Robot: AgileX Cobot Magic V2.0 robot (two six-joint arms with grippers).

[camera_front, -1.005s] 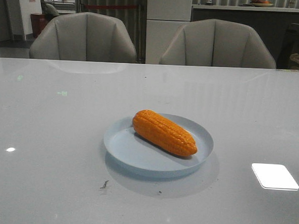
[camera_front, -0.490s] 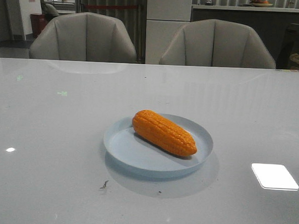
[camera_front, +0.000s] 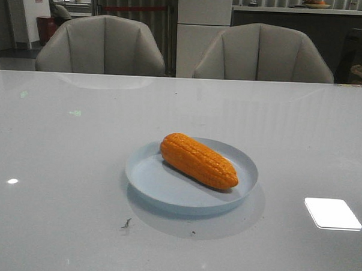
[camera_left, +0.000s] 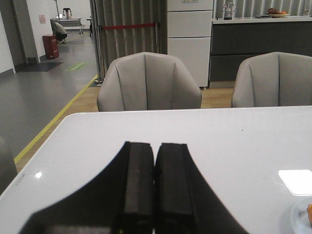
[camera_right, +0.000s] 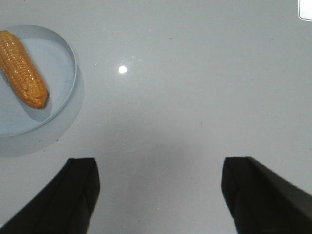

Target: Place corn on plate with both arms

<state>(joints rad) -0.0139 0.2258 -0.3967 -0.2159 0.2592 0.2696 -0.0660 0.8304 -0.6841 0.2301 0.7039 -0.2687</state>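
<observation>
Nothing on the table had moved: one glossy orange corn cob [camera_front: 199,161] lay on one pale blue round plate [camera_front: 152,181]; left gripper [camera_left: 154,183] fingers pressed together and empty, right gripper [camera_right: 158,187] fingers spread wide and empty.

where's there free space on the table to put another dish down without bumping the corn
Only the middle is taken: the plate with the corn lying on it. The table is bare left of the plate, right of it, behind it toward the chairs, and in front toward the near edge. The open right gripper hangs over bare tabletop beside the plate.

Glossy bumpy corn [camera_front: 199,160], glossy table [camera_front: 59,166]
</observation>
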